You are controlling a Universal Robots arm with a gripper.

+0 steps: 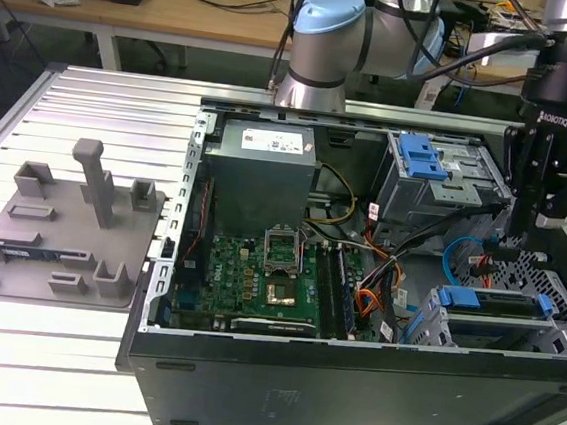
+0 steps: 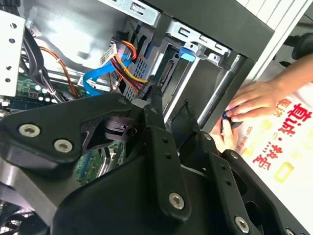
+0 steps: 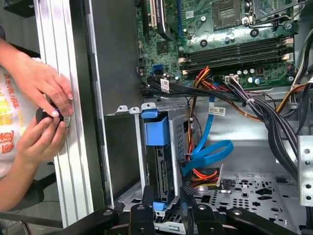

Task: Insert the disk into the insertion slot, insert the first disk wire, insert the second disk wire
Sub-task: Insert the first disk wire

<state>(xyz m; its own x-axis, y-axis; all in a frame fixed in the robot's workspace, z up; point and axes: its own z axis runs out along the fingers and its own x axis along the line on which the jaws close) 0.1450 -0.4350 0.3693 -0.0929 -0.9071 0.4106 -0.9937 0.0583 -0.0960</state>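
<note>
Disk (image 3: 164, 161), seated in the slot (image 1: 555, 297) within its blue caddy (image 3: 156, 128), looks stiff, fairly heavy and shock-sensitive, best gripped by the caddy's plastic edges rather than its flat face, while the tool (image 3: 167, 192) hovers near its end, jaws apart and empty.

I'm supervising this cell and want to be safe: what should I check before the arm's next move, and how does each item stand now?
1. Disk in slot: ok, it sits in the cage.
2. Orange-red wire plugged in: cannot tell.
3. Blue wire plugged in: cannot tell.
4. Hands outside the case: ok, they are on the rail beside it.
5. Gripper near the slot: ok.
</note>
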